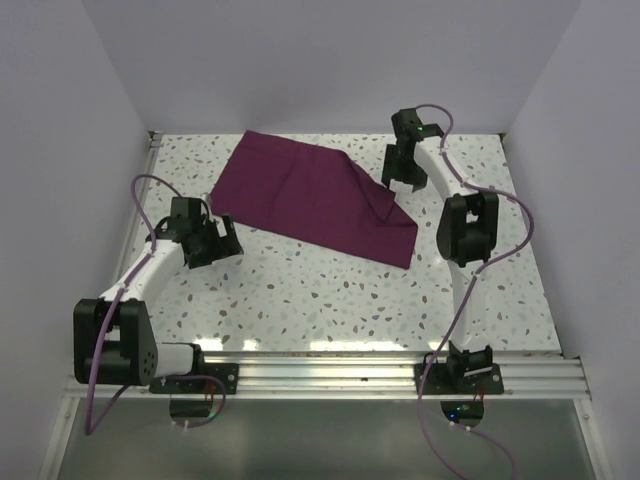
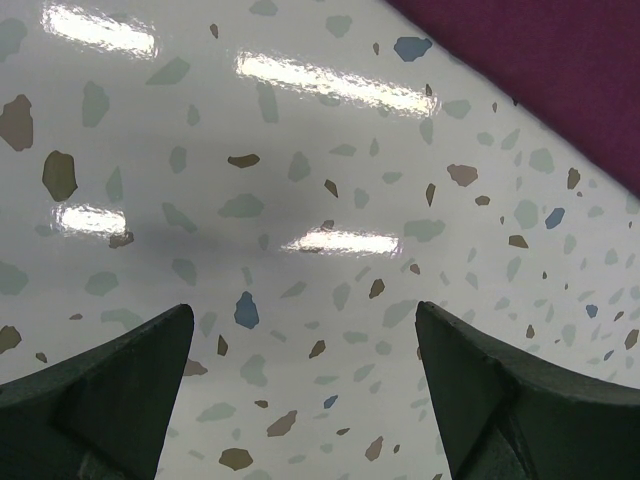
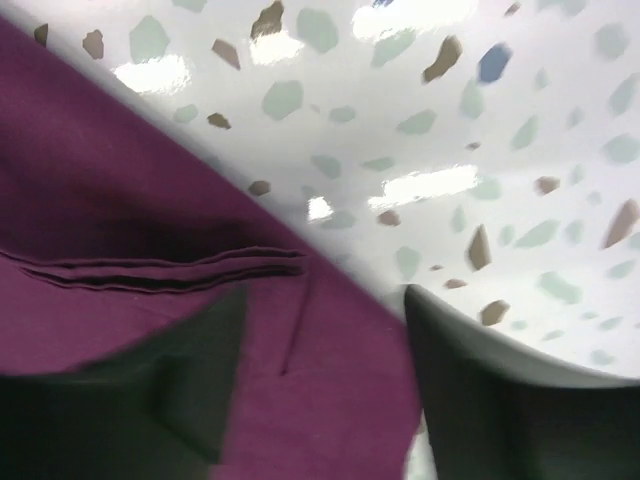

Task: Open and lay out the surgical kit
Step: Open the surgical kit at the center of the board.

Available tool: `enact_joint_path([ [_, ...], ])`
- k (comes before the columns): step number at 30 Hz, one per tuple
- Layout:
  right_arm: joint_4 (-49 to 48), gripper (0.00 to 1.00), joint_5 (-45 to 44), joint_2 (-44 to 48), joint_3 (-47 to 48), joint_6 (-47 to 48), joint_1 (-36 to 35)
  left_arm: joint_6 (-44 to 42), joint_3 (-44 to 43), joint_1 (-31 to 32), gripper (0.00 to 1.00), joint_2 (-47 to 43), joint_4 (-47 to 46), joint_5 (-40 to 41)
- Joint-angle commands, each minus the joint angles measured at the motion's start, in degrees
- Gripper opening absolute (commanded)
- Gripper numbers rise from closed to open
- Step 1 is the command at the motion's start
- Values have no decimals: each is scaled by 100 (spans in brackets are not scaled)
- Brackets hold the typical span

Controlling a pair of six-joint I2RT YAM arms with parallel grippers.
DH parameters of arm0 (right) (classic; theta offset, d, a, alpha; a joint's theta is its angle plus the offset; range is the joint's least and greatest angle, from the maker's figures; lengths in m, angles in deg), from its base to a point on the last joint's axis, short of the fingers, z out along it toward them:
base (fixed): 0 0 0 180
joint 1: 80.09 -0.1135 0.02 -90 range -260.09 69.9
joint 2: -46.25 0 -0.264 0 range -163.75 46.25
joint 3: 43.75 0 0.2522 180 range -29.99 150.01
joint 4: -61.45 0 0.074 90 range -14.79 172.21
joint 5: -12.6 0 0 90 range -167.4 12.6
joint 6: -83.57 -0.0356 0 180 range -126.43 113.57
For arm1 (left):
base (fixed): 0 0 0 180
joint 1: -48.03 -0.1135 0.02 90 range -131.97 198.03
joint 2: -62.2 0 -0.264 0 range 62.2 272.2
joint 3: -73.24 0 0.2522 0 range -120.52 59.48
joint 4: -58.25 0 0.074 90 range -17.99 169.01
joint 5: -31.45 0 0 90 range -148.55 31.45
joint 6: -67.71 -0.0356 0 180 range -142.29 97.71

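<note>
Lying toward 12 o'clock on the glossy white speckled table (image 1: 330,300), the dark purple cloth wrap (image 1: 300,195) is spread out, with layered folds along its 3 o'clock side. The left gripper (image 1: 222,240) hangs at the wrap's 8 o'clock over bare tabletop, its jaws wide apart and holding nothing. The right gripper (image 1: 400,182) stands at the wrap's 2 o'clock edge with its jaws partly apart, one finger over cloth, the other over table, nothing pinched between them.
</note>
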Motion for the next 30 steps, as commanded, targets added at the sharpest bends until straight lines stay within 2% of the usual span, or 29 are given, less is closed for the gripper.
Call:
enact_joint_path([
  [1,-339,78,-109,534,-49,-33,194,-167,-52,26,96,-148,-26,-21],
  [3,-497,82,40,508,-163,-7,220,-176,-25,26,96,-174,-44,-29],
  [7,-787,83,611,429,-295,-50,282,-193,-16,26,96,-201,-44,-38],
  [11,-1200,82,1148,403,-585,-156,308,-193,10,26,96,-192,-61,-56],
  [12,-1401,82,1653,385,-638,-173,317,-202,10,26,96,-192,-61,-47],
  [16,-1868,81,2359,323,-919,-340,326,-202,19,26,96,-183,-61,-47],
  [23,-2343,75,2783,429,-1438,-613,370,-202,45,26,96,-183,-79,-30],
  [26,-2378,64,2810,437,-1508,-631,379,-202,54,26,96,-183,-96,-12],
  [28,-2387,50,2801,473,-1543,-631,388,-185,63,26,96,-183,-105,-12],
  [29,-2387,38,2775,525,-1552,-622,396,-193,72,26,96,-174,-114,-12],
  [30,-2379,31,2740,552,-1552,-613,396,-185,72,26,96,-166,-114,-12],
])
